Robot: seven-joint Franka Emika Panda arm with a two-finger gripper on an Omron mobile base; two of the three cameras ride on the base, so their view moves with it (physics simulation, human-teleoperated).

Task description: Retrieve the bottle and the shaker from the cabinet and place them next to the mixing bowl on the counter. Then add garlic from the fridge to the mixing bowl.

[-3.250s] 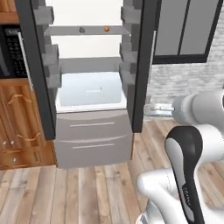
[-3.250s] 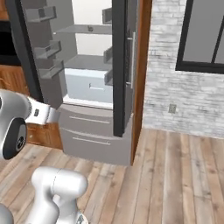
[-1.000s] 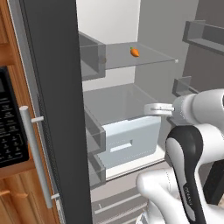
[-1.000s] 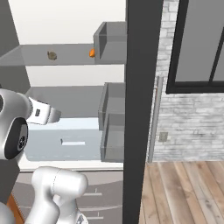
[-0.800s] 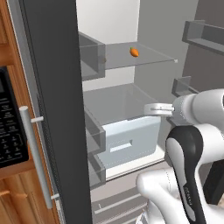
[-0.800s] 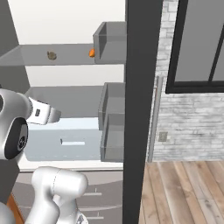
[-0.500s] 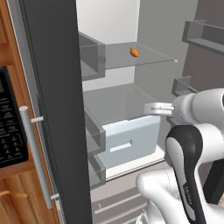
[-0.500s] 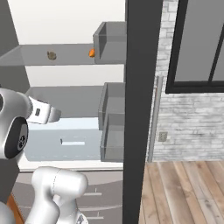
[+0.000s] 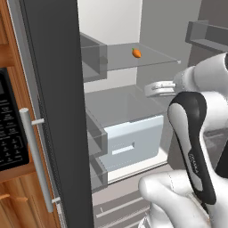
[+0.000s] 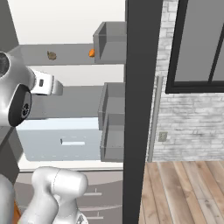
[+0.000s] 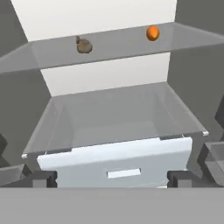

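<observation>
In the left base view, the gripper (image 9: 156, 88) is seen held out level in front of the open fridge (image 9: 120, 26), just above the glass cover of the pale drawer (image 9: 132, 141) and below the glass shelf (image 9: 147, 57); it is judged to be kept at this height so that it can be raised and pushed in over the shelf without striking its front edge. A small orange item (image 9: 137, 53) is set on that shelf, well apart from the gripper. The left fridge door (image 9: 53, 111) is swung fully open, which leaves the interior free for the reach. In the right base view, the wrist is seen at the left edge and the other door edge (image 10: 140, 109) is seen end-on; on the shelf a small brownish lump, taken to be the garlic (image 10: 51, 55), lies to the left of the orange item, both far back and above the hand. In the hand view, the garlic sits on the shelf at upper left and the orange item at upper right, well apart from each other, with the drawer directly below. The two finger tips are seen far apart at the bottom corners, so the jaws are held spread wide with nothing between them, presumably in readiness to be closed around the garlic. The mixing bowl's whereabouts cannot be told.
</observation>
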